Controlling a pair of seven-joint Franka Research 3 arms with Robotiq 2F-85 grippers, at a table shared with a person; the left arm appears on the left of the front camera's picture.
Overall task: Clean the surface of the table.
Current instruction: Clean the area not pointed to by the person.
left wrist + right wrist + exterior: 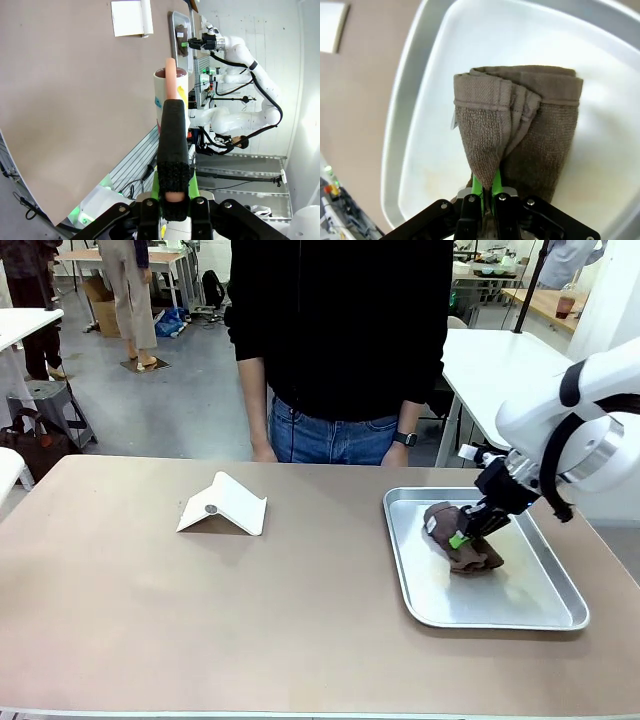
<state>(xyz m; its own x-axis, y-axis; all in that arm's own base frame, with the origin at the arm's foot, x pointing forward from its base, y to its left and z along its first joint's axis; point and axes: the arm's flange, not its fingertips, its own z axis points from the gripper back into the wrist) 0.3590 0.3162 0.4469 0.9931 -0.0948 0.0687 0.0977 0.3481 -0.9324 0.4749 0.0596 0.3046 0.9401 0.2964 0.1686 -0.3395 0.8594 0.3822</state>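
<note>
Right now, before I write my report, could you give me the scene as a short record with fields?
table: tan-brown top
tray: silver, on the table, at the robot's right
towel: brown, folded, in the tray
right hand: shut on a fold of the towel
left hand: shut on a peach rod
white folded card: on the table, left of the tray
person: standing at the far side
</note>
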